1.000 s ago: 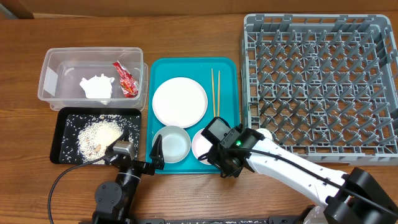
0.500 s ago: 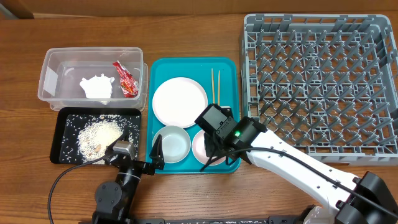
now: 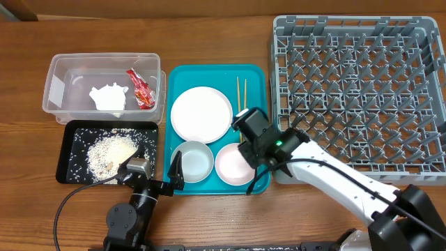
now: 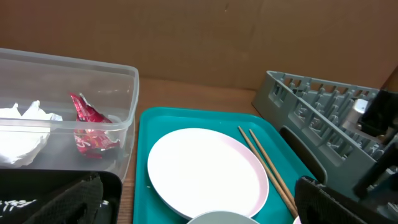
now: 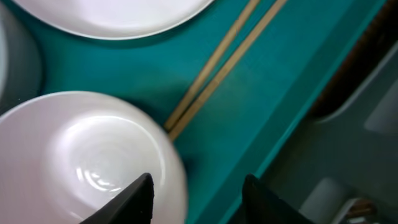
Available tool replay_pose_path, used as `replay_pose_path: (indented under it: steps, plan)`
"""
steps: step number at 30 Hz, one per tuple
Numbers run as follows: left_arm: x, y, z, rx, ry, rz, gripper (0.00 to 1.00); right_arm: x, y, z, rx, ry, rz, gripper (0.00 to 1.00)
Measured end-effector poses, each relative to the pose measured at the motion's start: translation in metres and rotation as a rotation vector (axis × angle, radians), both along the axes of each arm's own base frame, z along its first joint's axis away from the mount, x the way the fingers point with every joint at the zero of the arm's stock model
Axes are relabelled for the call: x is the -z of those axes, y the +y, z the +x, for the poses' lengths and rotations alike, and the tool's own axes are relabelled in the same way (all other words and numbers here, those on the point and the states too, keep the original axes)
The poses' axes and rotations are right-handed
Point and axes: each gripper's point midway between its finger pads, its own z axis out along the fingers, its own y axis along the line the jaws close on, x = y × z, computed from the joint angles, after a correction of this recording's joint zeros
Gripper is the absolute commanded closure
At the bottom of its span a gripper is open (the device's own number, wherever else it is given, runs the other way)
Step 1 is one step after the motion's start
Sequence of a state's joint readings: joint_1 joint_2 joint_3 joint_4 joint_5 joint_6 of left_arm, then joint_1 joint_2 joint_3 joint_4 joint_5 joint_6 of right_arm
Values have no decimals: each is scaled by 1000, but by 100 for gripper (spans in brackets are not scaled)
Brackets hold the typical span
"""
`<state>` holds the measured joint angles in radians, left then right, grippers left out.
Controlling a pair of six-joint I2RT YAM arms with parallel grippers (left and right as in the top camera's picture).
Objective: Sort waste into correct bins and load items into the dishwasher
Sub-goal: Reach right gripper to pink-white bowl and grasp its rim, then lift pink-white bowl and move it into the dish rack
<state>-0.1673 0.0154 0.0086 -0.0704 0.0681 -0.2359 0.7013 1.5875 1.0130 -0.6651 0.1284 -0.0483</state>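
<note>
My right gripper (image 3: 251, 155) is open and empty, its jaws either side of the right rim of the pinkish-white bowl (image 3: 233, 164), which also shows in the right wrist view (image 5: 74, 155). The grey-white bowl (image 3: 193, 160), white plate (image 3: 201, 113) and two chopsticks (image 3: 241, 94) lie on the teal tray (image 3: 261, 77). The red packet (image 3: 141, 88) and crumpled paper (image 3: 110, 97) are in the clear tub (image 3: 59, 70). Rice scraps (image 3: 111, 150) lie in the black tray (image 3: 70, 171). My left gripper (image 3: 160, 171) is open and empty at the teal tray's front left. The cup is out of view.
The grey dish rack (image 3: 359, 90) stands at the right, its left wall close to the teal tray's right edge and to my right wrist. The right arm reaches in from the front right. A cable runs from the left arm along the table's front.
My right gripper has moved from the teal tray's front edge away and to the right, uncovering the pinkish-white bowl. The left arm has not moved.
</note>
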Motion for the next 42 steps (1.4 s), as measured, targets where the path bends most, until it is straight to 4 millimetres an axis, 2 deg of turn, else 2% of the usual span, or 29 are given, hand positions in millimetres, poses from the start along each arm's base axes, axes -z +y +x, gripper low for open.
replay_pose_path:
  steps: [3,8,12,13,14,17,20,24,27,32,36,39,42]
  plan:
    - [0,0,0,0,0,0,0,5,3,0,-48,19,10,53]
    - [0,0,0,0,0,0,0,21,9,-12,-108,95,13,58]
    - [0,0,0,0,0,0,0,32,8,-24,-135,165,7,74]
    - [0,0,0,0,0,0,0,33,8,-26,-133,172,9,87]
    - [0,0,0,0,0,0,0,33,9,-26,-135,174,10,96]
    - [0,0,0,0,0,0,0,33,6,-28,-103,189,4,96]
    - [0,0,0,0,0,0,0,24,1,-28,-57,207,-23,96]
    - [0,0,0,0,0,0,0,-2,-5,-15,12,178,-72,96]
    - [0,0,0,0,0,0,0,-30,-8,-3,94,141,-87,96]
    - [0,0,0,0,0,0,0,-81,-20,23,348,18,-78,96]
    - [0,0,0,0,0,0,0,-129,-58,35,637,-170,-89,96]
    - [0,0,0,0,0,0,0,-169,-102,37,846,-370,-121,96]
    - [0,0,0,0,0,0,0,-190,-138,38,969,-488,-179,96]
